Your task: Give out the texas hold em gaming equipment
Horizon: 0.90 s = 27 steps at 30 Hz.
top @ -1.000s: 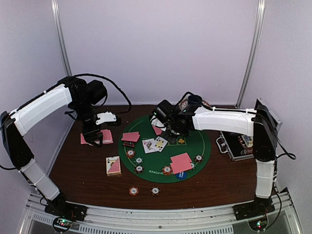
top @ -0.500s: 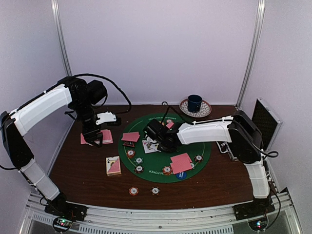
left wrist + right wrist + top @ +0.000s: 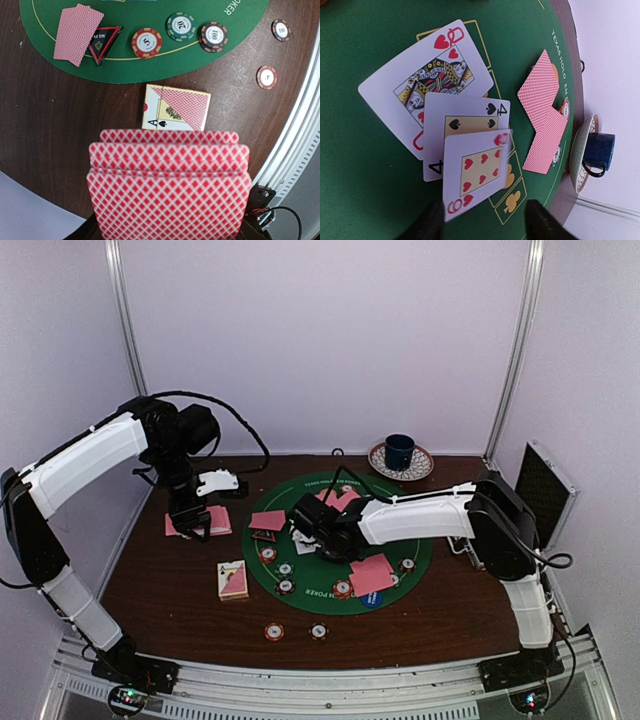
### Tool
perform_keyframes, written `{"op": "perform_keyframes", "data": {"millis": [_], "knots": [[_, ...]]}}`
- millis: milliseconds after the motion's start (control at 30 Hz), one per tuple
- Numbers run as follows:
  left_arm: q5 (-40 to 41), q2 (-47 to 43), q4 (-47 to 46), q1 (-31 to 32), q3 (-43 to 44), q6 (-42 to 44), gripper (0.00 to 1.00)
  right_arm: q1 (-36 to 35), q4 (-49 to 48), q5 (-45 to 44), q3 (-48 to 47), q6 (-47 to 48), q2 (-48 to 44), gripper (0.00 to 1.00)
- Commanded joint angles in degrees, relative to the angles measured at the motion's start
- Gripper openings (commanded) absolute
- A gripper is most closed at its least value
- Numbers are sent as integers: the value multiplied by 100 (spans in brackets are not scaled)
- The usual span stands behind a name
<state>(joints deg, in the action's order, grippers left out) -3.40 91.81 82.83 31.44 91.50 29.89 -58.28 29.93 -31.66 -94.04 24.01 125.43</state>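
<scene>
Green mat (image 3: 370, 175), top card (image 3: 477, 172) before jaws

I moved my right gripper (image 3: 482, 220) left across the green mat (image 3: 400, 530) to the face-up cards (image 3: 432, 85) and opened it, leaving a hearts card (image 3: 477, 175) on them.

card fan (image 3: 169, 190): cut off at bottom | six of hearts (image 3: 476, 172): blurred | right claw fingers (image 3: 431, 225): cropped at bottom

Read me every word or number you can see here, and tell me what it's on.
"TEXAS HOLD" on green mat
"Q" on queen card
"4" on spade card
"9" on hearts card
"100" on dark chip
"A" on card box
Too blurred: triangle marker.
</scene>
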Motion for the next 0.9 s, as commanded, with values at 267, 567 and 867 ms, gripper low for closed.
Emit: {"op": "perform_keyframes", "data": {"millis": [267,567,867], "knots": [[-51,-163,77,-33,60,-23,0,-17,-397,-599,467,-1055,-905,99],[4,-211,89,-33,72,-23,0,561,-56,935,-2,-3458,-1919,100],[-42,-173,87,-33,93,-36,0,1155,-1572,5281,584,-5924,-2228,100]]}}
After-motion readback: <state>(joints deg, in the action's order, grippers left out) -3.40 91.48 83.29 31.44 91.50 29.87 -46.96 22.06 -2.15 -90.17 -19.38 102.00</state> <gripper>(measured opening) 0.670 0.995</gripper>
